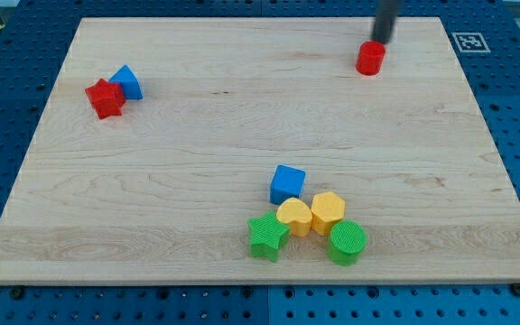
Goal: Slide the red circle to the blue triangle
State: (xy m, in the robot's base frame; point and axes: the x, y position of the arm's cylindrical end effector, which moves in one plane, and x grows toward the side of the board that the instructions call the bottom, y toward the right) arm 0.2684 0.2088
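The red circle point(370, 58) is a short red cylinder near the view's top right of the wooden board. My tip point(382, 40) is the lower end of a dark rod coming down from the view's top edge; it sits just above and slightly right of the red circle, touching or nearly touching it. The blue triangle point(129, 82) lies far off at the view's upper left, pressed against a red star point(105, 97) on its lower left side.
A cluster sits at the view's bottom centre: a blue cube point(287, 184), a yellow heart point(294, 217), a yellow hexagon point(328, 212), a green star point(267, 236) and a green circle point(347, 242). A marker tag point(469, 41) is at the board's top right corner.
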